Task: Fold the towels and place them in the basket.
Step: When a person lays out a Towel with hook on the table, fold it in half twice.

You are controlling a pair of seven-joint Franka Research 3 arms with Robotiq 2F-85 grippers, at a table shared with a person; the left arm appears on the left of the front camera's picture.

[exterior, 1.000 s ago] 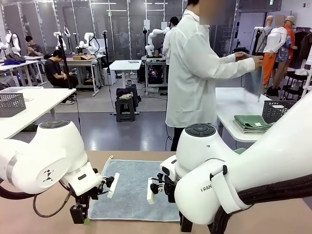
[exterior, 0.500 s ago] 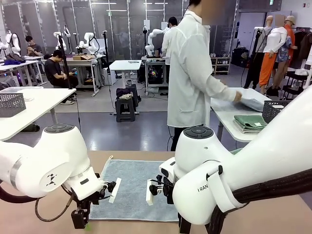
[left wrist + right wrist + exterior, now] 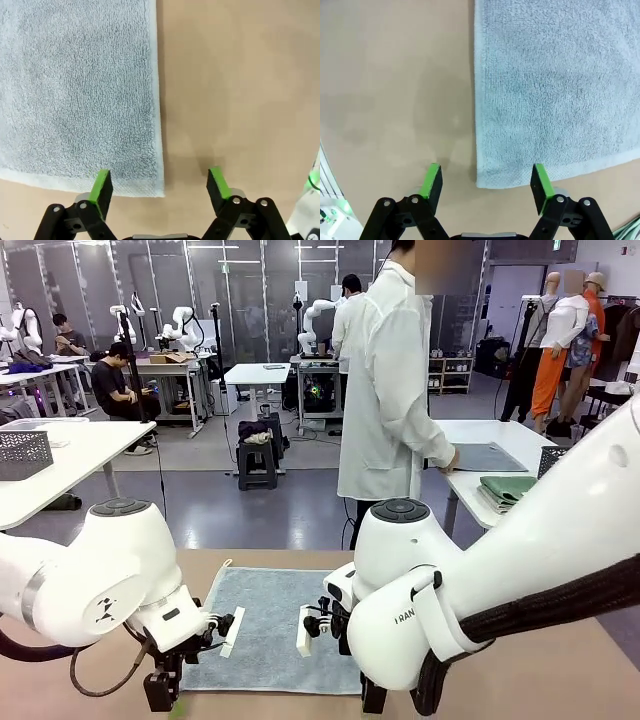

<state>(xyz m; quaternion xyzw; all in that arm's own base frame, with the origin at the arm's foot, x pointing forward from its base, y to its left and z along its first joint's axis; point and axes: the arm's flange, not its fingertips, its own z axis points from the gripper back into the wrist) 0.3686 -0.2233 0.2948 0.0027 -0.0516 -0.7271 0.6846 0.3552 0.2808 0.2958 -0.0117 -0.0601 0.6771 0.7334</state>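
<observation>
Left claw (image 3: 159, 181): jaws wide apart, nothing between the green pads but a corner of the blue-grey towel (image 3: 75, 90). One pad hangs over the towel's hem, the other over the bare table (image 3: 240, 75). It is low over the cloth; we cannot tell whether the pads touch.

Right claw (image 3: 486, 180): also spread wide and holding nothing. It straddles the other near corner the same way, one pad over terry and one over tabletop.

Towel: spread flat and unfolded on the tan table between the two arms, short near edge towards the robot, no crease showing.

Progress, as we judge it: early. This towel has no fold yet. Both claws look lined up for a pinch on the two near corners, which we take as the start of the first fold. Folding and carrying to the basket are both left to do.

Beyond, on the white side table: a green towel (image 3: 510, 488) lies folded, and a sliver of a dark mesh basket (image 3: 546, 462) shows just behind it. A person in a white coat (image 3: 385, 390) stands there with a hand on another flat grey-blue towel (image 3: 490, 457).

Arm pose: from the front, both arms come in low from either side, wrists bent down, claws pointing at the table at the towel's near edge.
</observation>
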